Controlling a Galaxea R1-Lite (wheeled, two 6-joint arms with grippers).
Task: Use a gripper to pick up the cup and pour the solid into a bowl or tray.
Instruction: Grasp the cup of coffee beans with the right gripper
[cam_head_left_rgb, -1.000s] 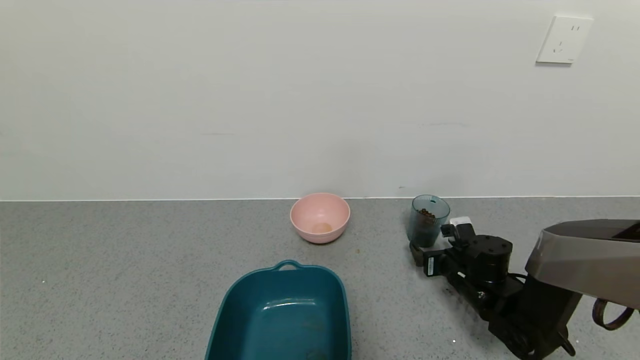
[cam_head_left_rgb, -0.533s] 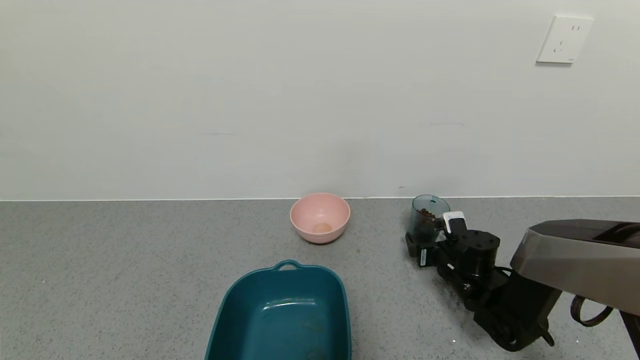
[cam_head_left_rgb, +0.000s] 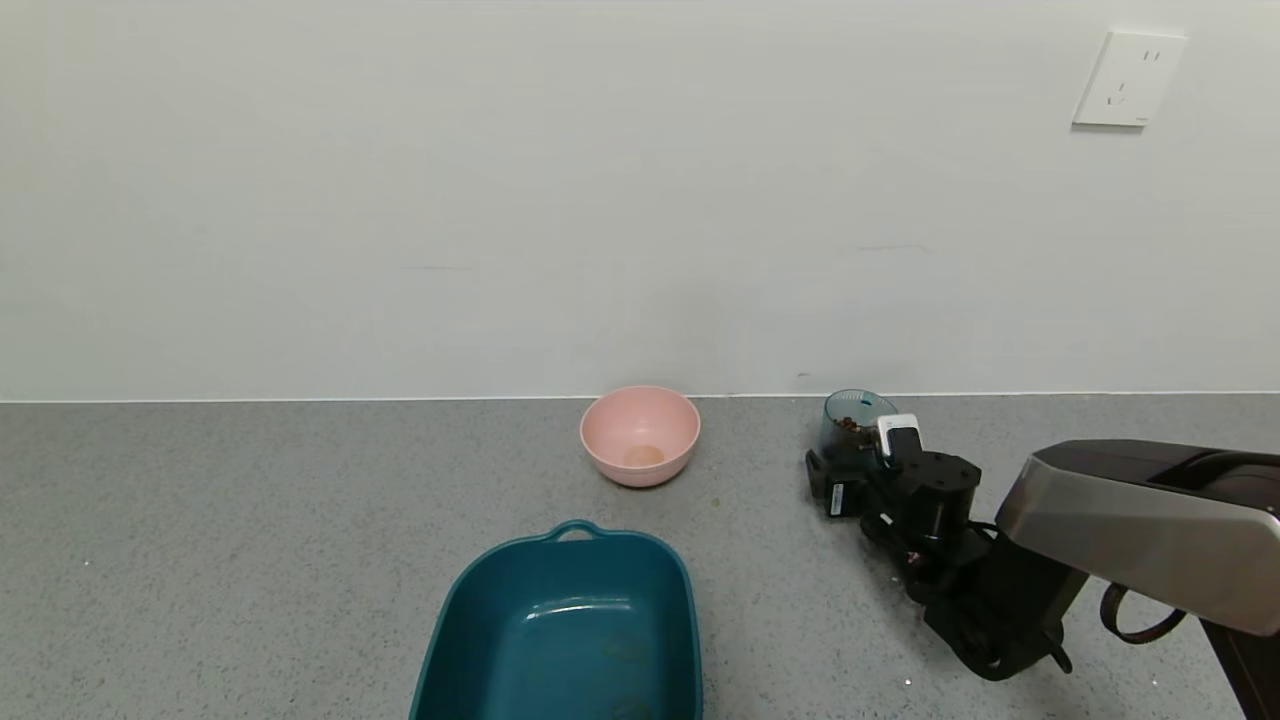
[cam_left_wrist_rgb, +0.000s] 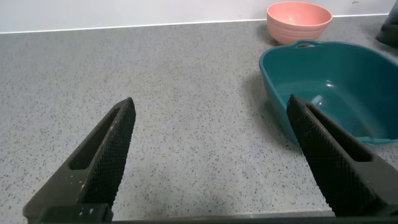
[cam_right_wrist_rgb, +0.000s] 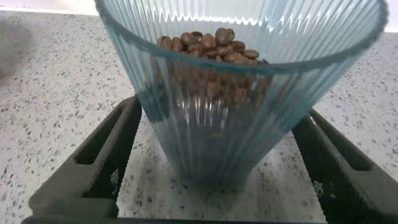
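Grey speckled table (cam_head_left_rgb: 250, 520) meets a plain white wall, with a pale pink bowl (cam_head_left_rgb: 640, 434) near the wall and a teal tray (cam_head_left_rgb: 565, 630) in front of it. Well to the bowl's right, the ribbed blue-grey cup (cam_right_wrist_rgb: 239, 93) stands upright, holding brown pellets (cam_right_wrist_rgb: 211, 45). The right gripper (cam_right_wrist_rgb: 214, 168) sits low with its jaws open on either side of the cup, apparently placed for a side grasp, while the left gripper (cam_left_wrist_rgb: 217, 155) hangs open and idle over bare table.

teal tray (cam_head_left_rgb: 560, 630) cut off below, cup (cam_head_left_rgb: 850, 432) base hidden
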